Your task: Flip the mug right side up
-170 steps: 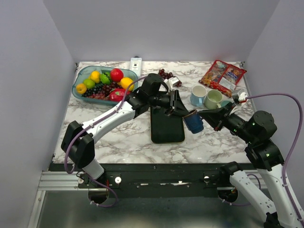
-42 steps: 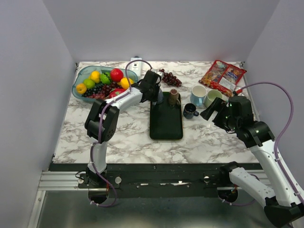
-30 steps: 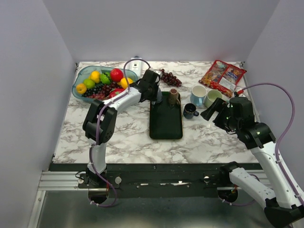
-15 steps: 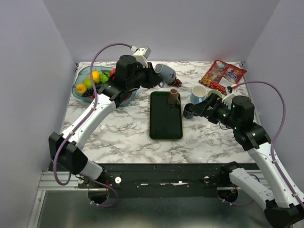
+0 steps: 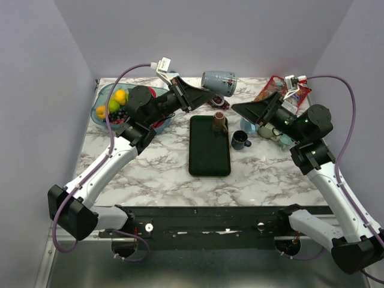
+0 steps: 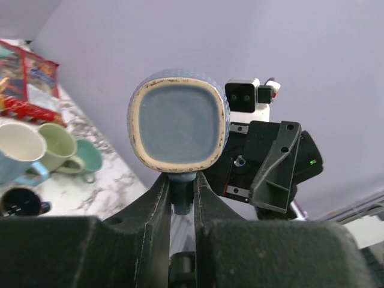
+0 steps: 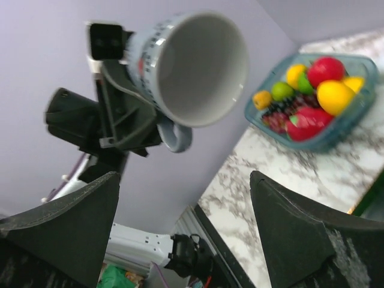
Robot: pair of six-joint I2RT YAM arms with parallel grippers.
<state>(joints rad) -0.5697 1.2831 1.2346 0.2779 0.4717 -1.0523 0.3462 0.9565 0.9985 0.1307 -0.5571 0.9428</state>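
The left gripper [image 5: 207, 94] is narrowed onto the handle [image 7: 174, 135] of the blue-grey mug [image 5: 219, 83] and holds it in the air near the far edge of the table [image 5: 156, 168], roughly midway along it. The mug lies on its side, its base toward the left wrist camera and its open mouth facing the right gripper [image 5: 239, 108]. That gripper's fingers [image 7: 63, 231] stand wide apart, hold nothing and are apart from the mug. Below, a dark tray [image 5: 209, 157] lies mid-table with a small brown cup [image 5: 219, 121] at its far end, and a fruit bowl [image 7: 336, 139] sits at the far left corner
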